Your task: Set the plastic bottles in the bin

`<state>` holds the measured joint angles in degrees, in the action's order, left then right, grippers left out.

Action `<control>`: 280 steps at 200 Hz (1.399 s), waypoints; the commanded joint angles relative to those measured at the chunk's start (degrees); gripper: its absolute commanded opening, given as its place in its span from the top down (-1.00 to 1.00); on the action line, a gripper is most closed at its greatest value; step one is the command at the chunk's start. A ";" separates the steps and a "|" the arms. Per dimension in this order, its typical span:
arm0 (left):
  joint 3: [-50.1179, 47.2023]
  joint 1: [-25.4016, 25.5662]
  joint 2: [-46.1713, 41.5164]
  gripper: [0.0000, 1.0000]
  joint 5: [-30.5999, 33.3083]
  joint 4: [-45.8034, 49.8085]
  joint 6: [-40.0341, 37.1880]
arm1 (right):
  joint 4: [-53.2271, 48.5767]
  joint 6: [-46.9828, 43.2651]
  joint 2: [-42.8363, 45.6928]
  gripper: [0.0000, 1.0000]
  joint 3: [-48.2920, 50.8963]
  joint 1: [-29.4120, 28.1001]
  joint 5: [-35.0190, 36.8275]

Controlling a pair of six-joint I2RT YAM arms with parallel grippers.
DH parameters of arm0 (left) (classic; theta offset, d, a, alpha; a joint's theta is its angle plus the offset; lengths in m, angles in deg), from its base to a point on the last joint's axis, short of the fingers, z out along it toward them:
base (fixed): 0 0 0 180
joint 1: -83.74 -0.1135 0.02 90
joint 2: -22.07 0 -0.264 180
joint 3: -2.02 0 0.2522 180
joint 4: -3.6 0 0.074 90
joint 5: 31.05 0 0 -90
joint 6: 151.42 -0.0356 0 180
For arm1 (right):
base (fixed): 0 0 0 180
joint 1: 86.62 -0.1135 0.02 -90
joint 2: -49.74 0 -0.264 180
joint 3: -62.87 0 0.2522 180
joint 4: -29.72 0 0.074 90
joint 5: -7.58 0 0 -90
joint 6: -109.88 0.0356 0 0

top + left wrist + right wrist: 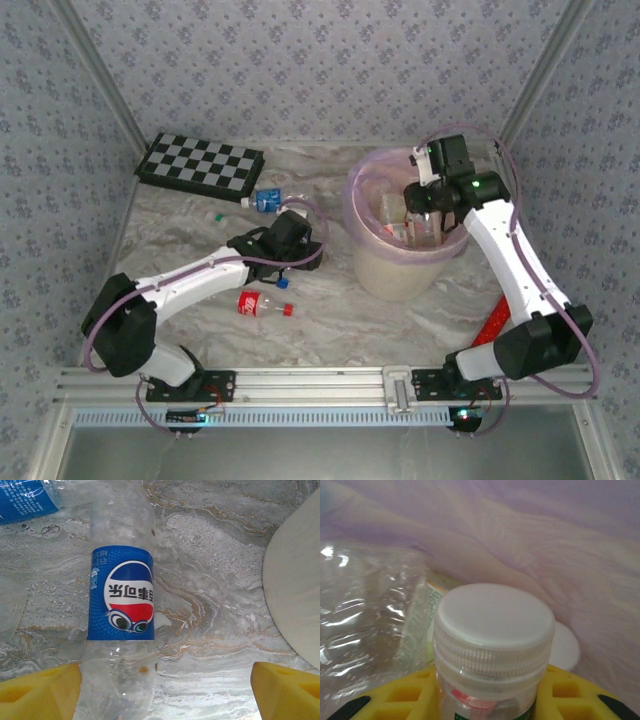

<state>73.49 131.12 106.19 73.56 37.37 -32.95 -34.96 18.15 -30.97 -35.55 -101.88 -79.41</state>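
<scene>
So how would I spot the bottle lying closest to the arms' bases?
Start at the big cream bin with the pink liner and look left across the marble table, to the near side of the left arm. There a small clear bottle lies on its side. Its red label and red cap set it apart from the blue-labelled bottle by the chequered board.

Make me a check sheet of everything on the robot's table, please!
Surface: marble-patterned tabletop, no spills seen.
Job's things: round cream bin lined with pink bag, more bottles inside; red-labelled clear plastic bottle lies outside, another blue-labelled bottle near the board.
Clutter: black-and-white chequered board; red object at right, unclear.
Grippers: left gripper, jaws open either side of blue-labelled clear plastic bottle; right gripper inside bin, jaws shut on white-capped clear bottle.
Cables: purple loops, nothing seen snagged.
Surroundings: grey patterned walls, metal front rail.
</scene>
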 commanded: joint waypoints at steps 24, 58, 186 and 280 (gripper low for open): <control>2.12 0.60 0.09 -0.75 0.60 1.88 0.71 | 5.74 3.16 0.08 0.36 6.50 1.09 -0.62; 1.79 0.59 0.34 -0.74 1.24 1.57 0.86 | 9.52 3.85 1.99 0.03 9.33 1.21 -1.29; 2.66 -1.36 0.22 -0.75 4.74 7.17 0.09 | 14.66 11.60 26.82 -1.00 9.53 3.01 -4.59; 1.60 -4.22 9.20 -0.79 0.19 4.48 0.71 | 21.68 13.71 35.97 -1.00 15.84 3.23 -6.61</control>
<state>75.22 127.12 112.88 75.61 42.66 -32.84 -15.68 30.87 4.72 -20.27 -98.95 -85.27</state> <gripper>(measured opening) 0.904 0.998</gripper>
